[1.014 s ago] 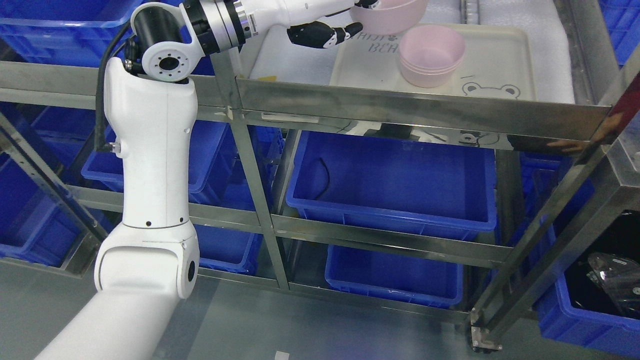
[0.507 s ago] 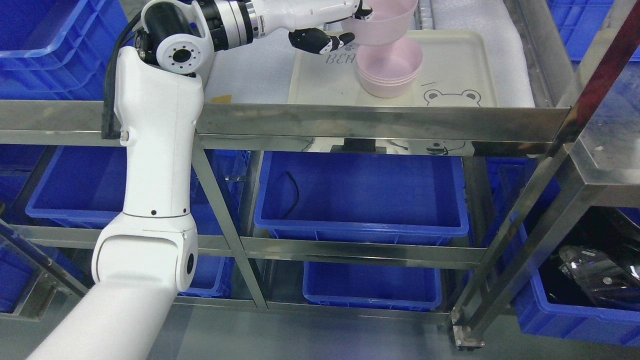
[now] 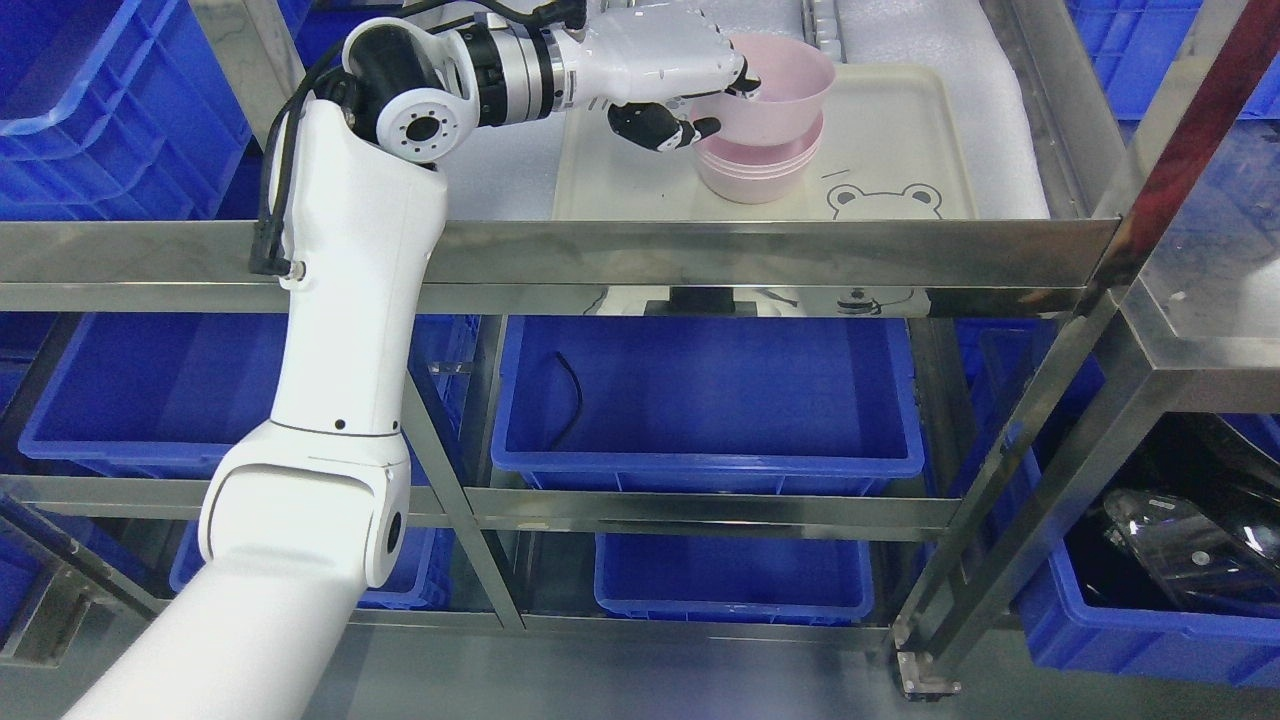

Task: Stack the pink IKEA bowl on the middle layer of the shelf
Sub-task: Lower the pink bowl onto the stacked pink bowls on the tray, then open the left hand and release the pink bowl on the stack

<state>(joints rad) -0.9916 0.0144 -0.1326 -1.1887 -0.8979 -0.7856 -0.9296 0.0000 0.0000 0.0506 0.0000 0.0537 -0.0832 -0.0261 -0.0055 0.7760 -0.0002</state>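
Note:
My left hand [image 3: 715, 100] reaches over the shelf's front rail and is shut on the near-left rim of a pink bowl [image 3: 785, 95]. That bowl sits tilted in the top of a stack of pink bowls [image 3: 755, 175] on a cream tray [image 3: 900, 130] with a bear drawing. The dark thumb is against the outside of the bowl's left side, while the fingers are over its rim. My white left arm [image 3: 340, 330] rises from the lower left. The right arm does not show.
A steel rail [image 3: 700, 265] runs across the shelf's front. Blue bins [image 3: 705, 400] fill the lower layers and both sides. A steel upright [image 3: 1080, 370] slants at the right. White foam padding [image 3: 500, 170] lies beside the tray.
The camera has shifted, bringing the tray lower in the picture. The held bowl has come down from above the stack and now rests in its top.

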